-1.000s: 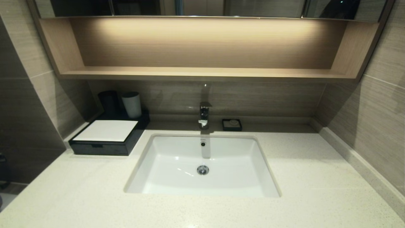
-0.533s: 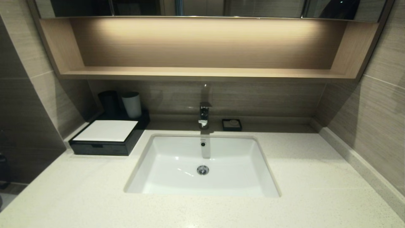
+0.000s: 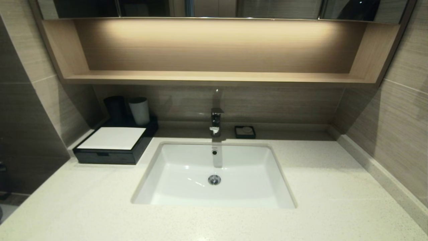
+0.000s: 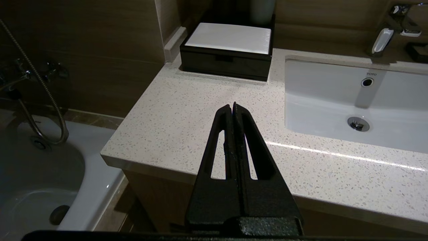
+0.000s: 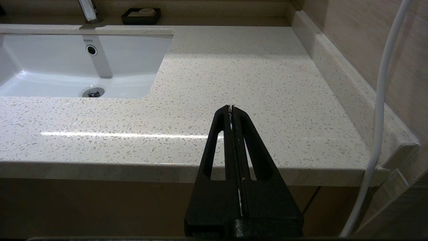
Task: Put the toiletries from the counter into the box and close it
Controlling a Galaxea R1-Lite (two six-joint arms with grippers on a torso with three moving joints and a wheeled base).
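Note:
The black box [image 3: 113, 147] with a white top panel stands at the back left of the speckled counter [image 3: 334, 187], its front drawer pushed in; it also shows in the left wrist view [image 4: 227, 53]. No sachets show in any view. My left gripper [image 4: 232, 106] is shut and empty, held off the counter's front left corner. My right gripper [image 5: 231, 108] is shut and empty, held off the counter's front right edge. Neither arm shows in the head view.
A white sink [image 3: 214, 177] with a chrome tap [image 3: 216, 122] sits mid-counter. A black cup [image 3: 115, 107] and a white cup [image 3: 139, 110] stand behind the box. A small black soap dish [image 3: 245, 131] is right of the tap. A bathtub [image 4: 40, 174] lies left of the counter.

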